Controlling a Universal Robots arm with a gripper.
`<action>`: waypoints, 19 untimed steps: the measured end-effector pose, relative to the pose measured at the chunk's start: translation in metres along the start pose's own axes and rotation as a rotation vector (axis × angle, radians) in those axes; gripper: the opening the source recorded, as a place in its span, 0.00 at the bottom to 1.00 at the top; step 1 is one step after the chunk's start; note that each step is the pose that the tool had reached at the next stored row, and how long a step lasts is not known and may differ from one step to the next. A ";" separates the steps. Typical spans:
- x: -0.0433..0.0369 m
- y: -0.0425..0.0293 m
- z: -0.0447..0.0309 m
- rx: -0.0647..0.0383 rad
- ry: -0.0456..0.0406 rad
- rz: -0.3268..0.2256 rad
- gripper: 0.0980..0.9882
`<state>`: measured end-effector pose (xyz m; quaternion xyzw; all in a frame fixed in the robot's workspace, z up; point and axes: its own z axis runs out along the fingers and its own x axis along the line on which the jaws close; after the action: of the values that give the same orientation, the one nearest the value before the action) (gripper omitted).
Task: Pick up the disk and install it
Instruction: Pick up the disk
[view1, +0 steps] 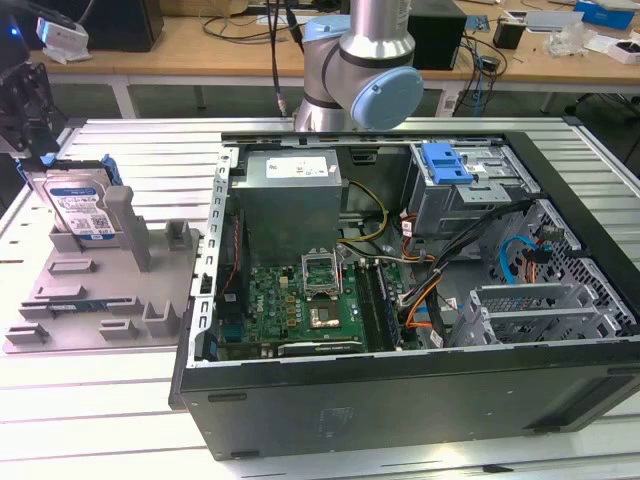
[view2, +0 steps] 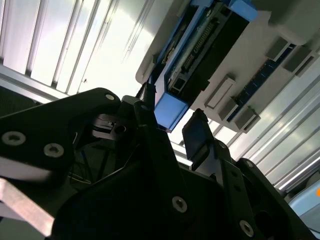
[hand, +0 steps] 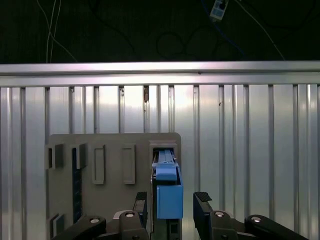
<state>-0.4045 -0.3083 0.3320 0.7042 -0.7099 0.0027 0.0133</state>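
Your gripper (hand: 171, 199) straddles the disk (hand: 167, 175).
Fingers (hand: 202, 200) spread, one each side; the disk stands in its grey holder (hand: 115, 150).

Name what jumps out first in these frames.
An open computer case lies on the slatted table, motherboard exposed, across the exterior view's middle and right. At that view's left the disk stands in a grey fixture; in the first wrist view the open gripper straddles its blue carrier end.

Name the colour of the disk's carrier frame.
Blue; the frame shows best in the first wrist view.
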 end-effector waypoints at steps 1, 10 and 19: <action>0.0000 0.0000 0.0002 0.000 0.0000 0.000 0.44; 0.0001 0.0000 0.0032 0.000 0.0000 0.000 0.44; 0.0010 -0.0002 0.0068 0.000 -0.0001 0.000 0.44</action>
<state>-0.4044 -0.3094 0.3252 0.7042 -0.7099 0.0027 0.0132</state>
